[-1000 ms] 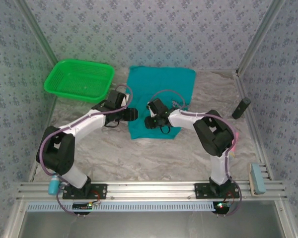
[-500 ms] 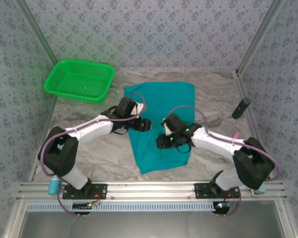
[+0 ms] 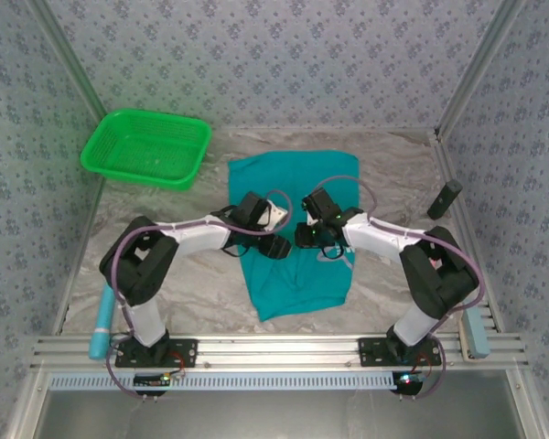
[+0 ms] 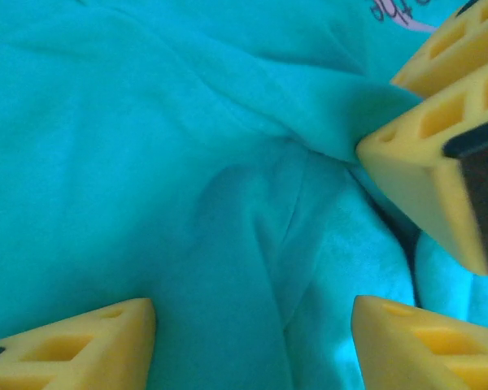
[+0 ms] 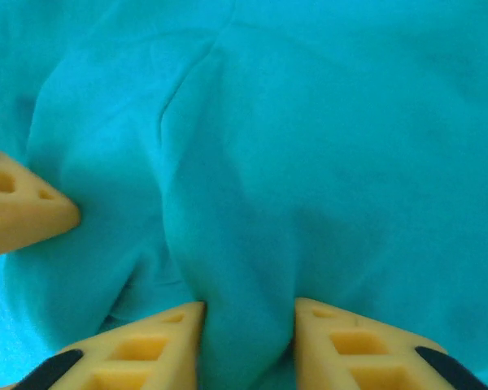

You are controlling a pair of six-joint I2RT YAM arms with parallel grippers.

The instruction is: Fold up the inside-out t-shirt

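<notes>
The inside-out t-shirt (image 3: 297, 288) lies flat as a long teal strip down the middle of the table, with small lettering (image 4: 398, 10) on its face. Both grippers meet over its middle. My left gripper (image 3: 276, 247) (image 4: 252, 349) stands open, its yellow fingertips (image 4: 73, 345) wide apart and resting on the cloth. My right gripper (image 3: 304, 240) (image 5: 248, 341) is closing on a raised ridge of the t-shirt (image 5: 244, 244), which touches both pads. The right gripper's fingers (image 4: 423, 162) show in the left wrist view, closing on a fold.
A bright green mesh basket (image 3: 146, 146) sits at the back left. A black cylinder (image 3: 444, 198) stands by the right post. A blue tube (image 3: 101, 320) lies at the near left and a teal block (image 3: 476, 331) at the near right by the rail.
The shirt has been drawn out toward the near edge. Both grippers have come together over its middle, and the right one is closing on a fold of cloth.
</notes>
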